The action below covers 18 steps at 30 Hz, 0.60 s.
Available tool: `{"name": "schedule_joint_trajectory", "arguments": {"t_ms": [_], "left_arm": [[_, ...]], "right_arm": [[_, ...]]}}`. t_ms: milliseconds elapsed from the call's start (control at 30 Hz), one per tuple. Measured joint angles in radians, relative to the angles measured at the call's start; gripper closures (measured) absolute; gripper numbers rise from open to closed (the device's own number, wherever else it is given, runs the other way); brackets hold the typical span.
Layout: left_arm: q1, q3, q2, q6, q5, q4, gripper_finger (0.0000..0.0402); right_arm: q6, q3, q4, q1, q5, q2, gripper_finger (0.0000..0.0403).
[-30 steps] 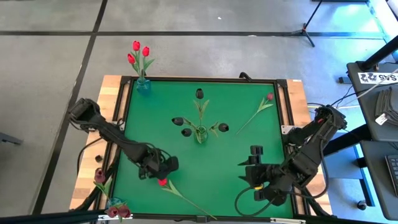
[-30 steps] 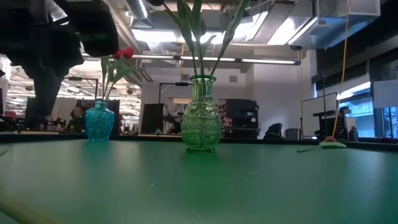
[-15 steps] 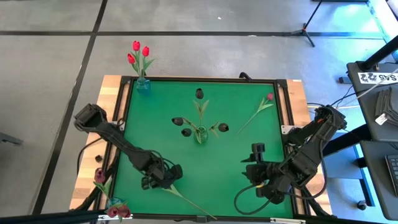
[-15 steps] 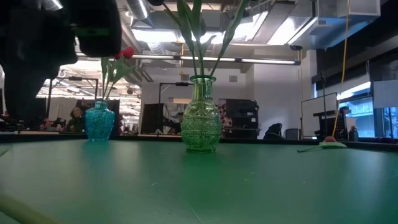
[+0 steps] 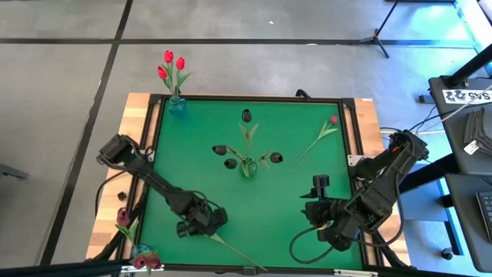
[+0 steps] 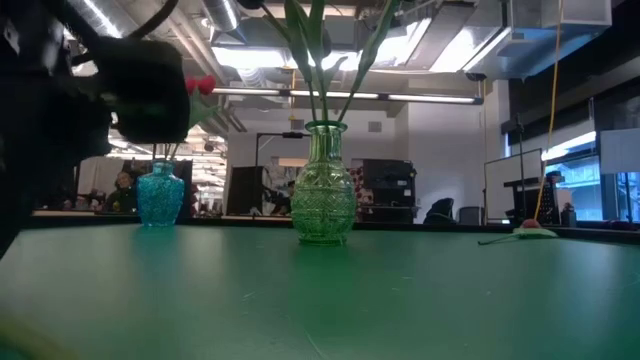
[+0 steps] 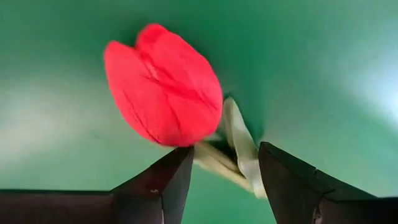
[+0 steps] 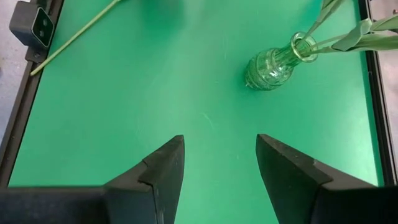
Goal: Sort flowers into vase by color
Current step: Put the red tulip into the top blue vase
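Left gripper [image 5: 201,224] has dropped over the red tulip [image 7: 165,93] (jaws apart, straddling); right's apart.

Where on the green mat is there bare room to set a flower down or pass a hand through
Free: the wide strip between the green vase and the right pincer, and the patch between the blue vase and the left arm. Crowded: around the green vase with its drooping dark tulips, and the near-left corner, where the left pincer straddles the red tulip.

The mat [image 5: 284,192] was plain green. One tulip head [image 7: 165,87] was bright red. The ribbed glass vase [image 6: 324,198] was pale green, the other vase [image 6: 160,196] teal blue.
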Motion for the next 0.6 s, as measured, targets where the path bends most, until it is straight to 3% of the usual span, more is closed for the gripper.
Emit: {"name": "schedule_joint_trajectory", "arguments": {"t_ms": [167, 467, 600], "left_arm": [[0.039, 0.004, -0.002, 0.012, -0.003, -0.11, 0.0253], [0.168, 0.002, -0.017, 0.207, 0.003, -0.289, 0.0384], [0.257, -0.007, -0.063, 0.331, -0.068, -0.453, 0.0392]], "right_arm": [[-0.006, 0.0, -0.001, 0.0, 0.002, 0.0, 0.0205], [-0.007, 0.0, -0.097, 0.0, 0.005, -0.048, 0.0205], [0.03, 0.0, -0.129, 0.0, 0.013, -0.115, 0.0205]]}}
